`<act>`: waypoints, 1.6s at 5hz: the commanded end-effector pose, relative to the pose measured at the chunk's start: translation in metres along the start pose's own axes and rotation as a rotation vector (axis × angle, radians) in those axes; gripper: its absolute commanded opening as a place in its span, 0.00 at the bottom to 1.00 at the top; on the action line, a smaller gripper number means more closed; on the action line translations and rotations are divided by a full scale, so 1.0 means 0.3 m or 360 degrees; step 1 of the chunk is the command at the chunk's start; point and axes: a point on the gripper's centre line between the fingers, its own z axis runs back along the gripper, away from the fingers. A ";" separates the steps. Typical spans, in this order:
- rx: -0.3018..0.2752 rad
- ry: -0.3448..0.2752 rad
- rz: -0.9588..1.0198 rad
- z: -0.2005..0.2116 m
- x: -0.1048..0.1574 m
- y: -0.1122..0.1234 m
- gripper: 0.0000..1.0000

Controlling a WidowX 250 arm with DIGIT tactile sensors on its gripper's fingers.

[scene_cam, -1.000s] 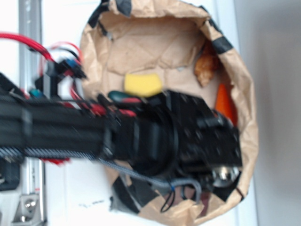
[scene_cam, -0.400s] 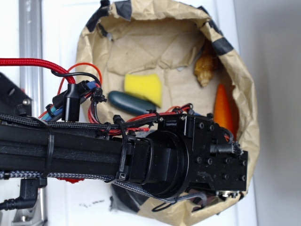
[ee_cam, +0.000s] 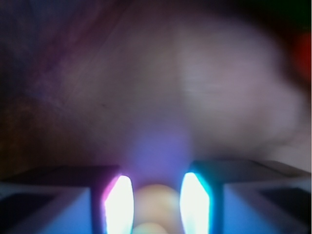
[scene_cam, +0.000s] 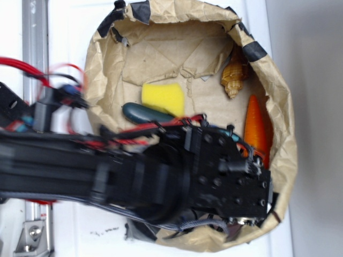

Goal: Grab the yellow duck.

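In the blurred wrist view, a pale yellow rounded thing, which I take for the yellow duck (ee_cam: 156, 204), sits between my two glowing fingers (ee_cam: 119, 204). My gripper (ee_cam: 157, 179) stands narrowly closed on it, with brown paper smeared behind. Seen from the exterior view, the black wrist housing (scene_cam: 225, 171) hangs low over the front right of the brown paper bowl (scene_cam: 281, 123). It hides both the fingers and the duck there.
A matte yellow sponge (scene_cam: 163, 98) lies mid-bowl with a dark green oblong toy (scene_cam: 143, 112) just below it. At the right wall are a tan ridged shell-like toy (scene_cam: 234, 77) and an orange carrot (scene_cam: 255, 126). A metal rail (scene_cam: 33, 32) runs along the left.
The arm dropped into sharp view half a second ago and is now blurred again, its wrist shifted slightly left and down over the bowl's front. The toys have not moved.
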 end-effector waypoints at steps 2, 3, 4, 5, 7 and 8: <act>0.0095 -0.0298 0.0474 0.218 -0.096 0.070 0.62; -0.0004 -0.0218 0.0496 0.151 -0.093 0.048 1.00; -0.0191 -0.0184 0.0605 0.039 -0.056 0.009 1.00; -0.0249 -0.0126 0.0546 -0.026 -0.035 -0.022 1.00; -0.0299 -0.0061 0.0220 -0.034 -0.017 -0.113 1.00; -0.0337 -0.0021 0.0140 -0.036 -0.030 -0.138 1.00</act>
